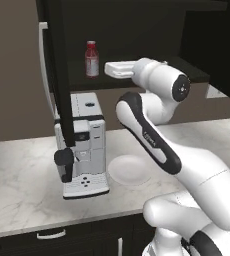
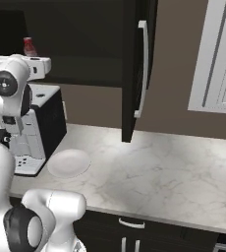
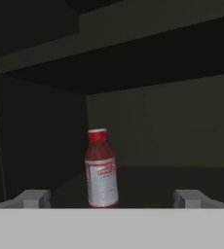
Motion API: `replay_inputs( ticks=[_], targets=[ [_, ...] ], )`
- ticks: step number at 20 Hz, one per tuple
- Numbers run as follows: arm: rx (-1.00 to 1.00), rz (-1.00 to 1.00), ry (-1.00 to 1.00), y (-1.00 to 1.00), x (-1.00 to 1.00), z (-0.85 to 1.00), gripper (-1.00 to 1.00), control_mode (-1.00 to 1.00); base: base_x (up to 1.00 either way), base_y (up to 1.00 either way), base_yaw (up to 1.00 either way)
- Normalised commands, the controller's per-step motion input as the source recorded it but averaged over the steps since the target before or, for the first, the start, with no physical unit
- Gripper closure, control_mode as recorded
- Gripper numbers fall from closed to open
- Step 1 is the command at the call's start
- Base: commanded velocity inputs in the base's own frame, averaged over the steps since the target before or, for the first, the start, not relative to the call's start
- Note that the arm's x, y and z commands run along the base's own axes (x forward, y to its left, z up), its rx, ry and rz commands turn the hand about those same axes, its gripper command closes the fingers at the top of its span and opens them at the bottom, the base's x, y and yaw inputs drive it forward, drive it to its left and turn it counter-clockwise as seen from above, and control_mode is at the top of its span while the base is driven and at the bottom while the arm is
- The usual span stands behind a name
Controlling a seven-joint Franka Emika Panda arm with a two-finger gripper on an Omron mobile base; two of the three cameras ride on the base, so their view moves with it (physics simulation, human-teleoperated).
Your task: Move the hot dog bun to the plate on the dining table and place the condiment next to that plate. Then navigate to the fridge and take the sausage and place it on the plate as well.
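At the bottom of the hand view the gripper (image 3: 111, 199) stands wide open, its two grey fingertips (image 3: 33, 198) far apart near the lower left and lower right, with nothing between them. Just above and slightly left of the middle of that gap, in the lower centre of the frame, stands the condiment (image 3: 101, 168), upright on the dark floor of an open upper cabinet (image 3: 148, 92), with no contact yet. In the left base view the bottle sits in the upper middle, inside the cabinet and just left of the hand, above the coffee machine (image 1: 83, 145) on the marble counter (image 1: 22, 185). A plain white plate (image 1: 128, 169) lies beside the machine at the centre of that frame. In the right base view the open cabinet door (image 2: 137, 69) hangs in the upper middle. The step in hand looks like the reach for the condiment, with the carry to the dining table to follow. The next move would call for a straight push deeper into the cabinet, nudged a little toward the bottle's side, until the fingers flank its labelled body, then a firm close.
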Motion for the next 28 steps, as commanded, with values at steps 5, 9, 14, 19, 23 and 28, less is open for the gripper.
replay_inputs(
  ticks=[5,9,14,19,23,28],
  targets=[
    [-0.06,0.0,0.05,0.23,0.5,0.0,-1.0,-1.0,0.0,0.0,0.0],
    [-0.07,0.0,0.04,0.4,0.37,0.0,-1.0,-1.0,0.0,0.0,0.0],
    [-0.03,0.0,0.02,0.27,0.29,0.0,-1.0,-1.0,0.0,0.0,0.0],
    [0.0,0.0,0.0,0.1,0.11,0.0,-1.0,-1.0,0.0,0.0,0.0],
    [0.0,0.0,0.0,0.08,0.18,0.0,-1.0,-1.0,0.0,0.0,0.0],
    [0.0,0.0,0.0,0.02,0.23,0.0,-1.0,-1.0,0.0,0.0,0.0]
  ],
)
